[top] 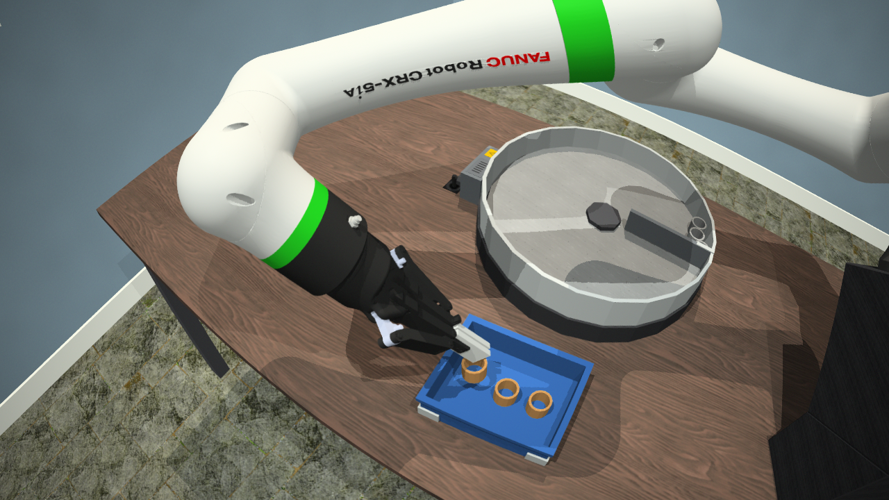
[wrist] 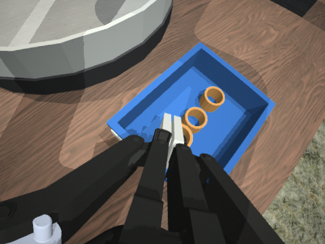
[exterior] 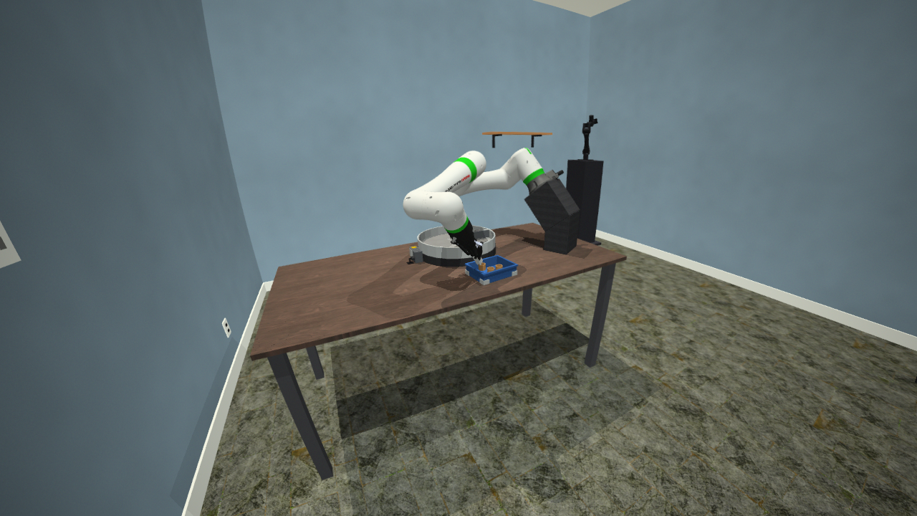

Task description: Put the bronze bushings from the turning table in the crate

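Observation:
My gripper point(top: 476, 351) point(exterior: 479, 259) point(wrist: 168, 125) is over the left part of the blue crate point(top: 478, 428) point(exterior: 501, 276) point(wrist: 154, 85). It is shut on the wall of a bronze bushing point(top: 474, 377) point(exterior: 482, 266) point(wrist: 189, 138), which hangs a little above the crate floor, partly hidden by a finger in the wrist view. A second bronze bushing point(top: 506, 403) point(wrist: 190, 128) and a third bronze bushing point(top: 538, 413) point(wrist: 210, 107) stand on the crate floor in line with it. Two steel bushings, one point(top: 698, 217) behind the other point(top: 696, 240), lie on the turning table point(top: 559, 292) point(exterior: 435, 251) point(wrist: 68, 57) at its right wall.
The turning table stands close behind the crate. A dark divider point(top: 658, 232) runs from near its dark hub point(top: 603, 215) to the wall, by the steel bushings. A grey control box point(top: 474, 181) adjoins the turning table's left side. The arm's black pedestal point(top: 833, 385) point(exterior: 561, 218) stands at the right.

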